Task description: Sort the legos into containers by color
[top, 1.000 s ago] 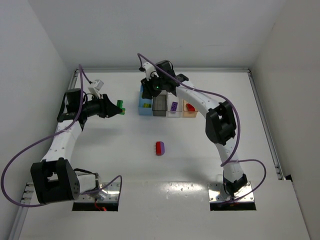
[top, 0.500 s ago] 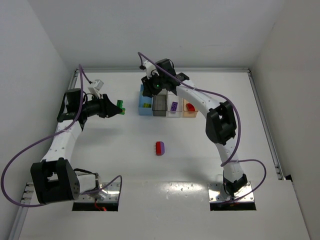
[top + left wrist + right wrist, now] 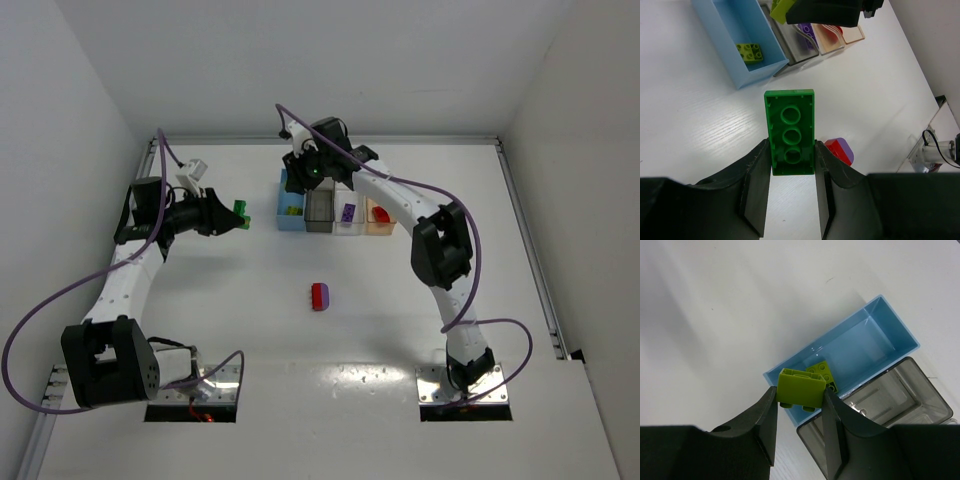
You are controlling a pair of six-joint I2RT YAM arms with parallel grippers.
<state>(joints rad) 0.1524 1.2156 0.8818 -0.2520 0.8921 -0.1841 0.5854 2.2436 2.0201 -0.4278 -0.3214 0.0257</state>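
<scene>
My left gripper (image 3: pixel 791 167) is shut on a dark green brick (image 3: pixel 790 131), held above the table left of the bins; it shows in the top view (image 3: pixel 241 212). My right gripper (image 3: pixel 801 399) is shut on a yellow-green brick (image 3: pixel 801 388), held over the near end of the blue bin (image 3: pixel 880 320), which holds another yellow-green brick (image 3: pixel 823 374). The four bins stand in a row: blue (image 3: pixel 291 211), smoky grey (image 3: pixel 320 210), clear with a purple brick (image 3: pixel 347 212), pale orange with a red brick (image 3: pixel 380 213). A joined red and purple brick (image 3: pixel 319 296) lies mid-table.
White walls enclose the table at the back and both sides. The right arm reaches over the bins from the right (image 3: pixel 400 205). The red and purple brick also shows beside my left fingers (image 3: pixel 840 150).
The right gripper with the yellow-green brick has shifted very slightly over the blue bin. The left arm has not moved.
</scene>
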